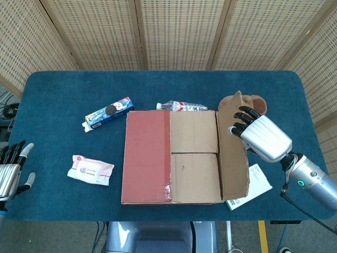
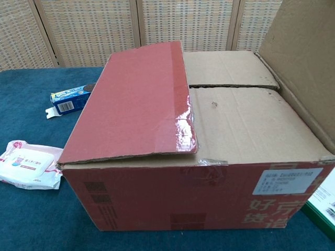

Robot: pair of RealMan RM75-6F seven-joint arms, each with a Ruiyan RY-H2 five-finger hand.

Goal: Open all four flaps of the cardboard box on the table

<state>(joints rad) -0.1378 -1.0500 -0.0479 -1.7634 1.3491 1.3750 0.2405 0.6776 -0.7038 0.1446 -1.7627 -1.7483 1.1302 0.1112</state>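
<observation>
**Right flap lifted, three flaps down**

Cardboard box [image 1: 174, 158], brown with a red outer skin, sits at the near middle of the blue cloth table [image 1: 63, 89], its front wall close to the table's near edge. One right-hand outer flap [image 1: 233, 153] stands raised and leaning outward; one red left outer flap [image 1: 147, 155] lies flat over the top, and two plain brown inner flaps [image 1: 194, 132] lie closed beneath, meeting at a seam.

Right hand [image 1: 260, 134], silver with black fingers, is at the raised flap with fingers apart, fingertips over the flap's inner face; contact cannot be made out. Left hand [image 1: 9, 171] hangs at the table's left edge, fingers spread, holding nothing, partly cut off by the frame.

Bare cloth lies wide behind the box and to its left. Around it: one blue biscuit packet [image 1: 109, 113], one pink-and-white wipes pack [image 1: 90, 169], one clear plastic bottle [image 1: 181, 107] just behind the box's far wall, one brown plush toy [image 1: 255, 103] partly hidden by the raised flap, and one green-edged white booklet [image 1: 258, 182] tucked partly under it.

In the chest view the box [image 2: 199, 193] fills the frame, and neither hand shows.
</observation>
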